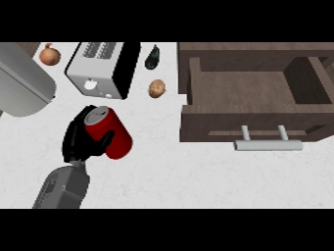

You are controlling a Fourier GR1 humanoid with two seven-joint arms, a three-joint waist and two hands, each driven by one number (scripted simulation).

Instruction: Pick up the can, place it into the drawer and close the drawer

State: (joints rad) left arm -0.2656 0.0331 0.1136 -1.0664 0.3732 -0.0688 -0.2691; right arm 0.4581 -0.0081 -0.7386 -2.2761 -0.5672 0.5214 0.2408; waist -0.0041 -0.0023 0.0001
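Head view: left robot hand (pixel 81 139) curls round red can (pixel 110 132), well apart from open drawer (pixel 191 105).

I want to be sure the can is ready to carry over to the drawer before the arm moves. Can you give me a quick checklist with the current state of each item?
1. Left hand curled round the red can: ok.
2. Can lifted off the counter: cannot tell from this steep view; the can is tilted in the hand.
3. Drawer open, inside looks bare: ok.
4. Path from can to drawer: ok; the toaster and potato lie further back.
5. Drawer handle free for closing afterwards: ok.
6. Right hand: not in view, cannot tell.
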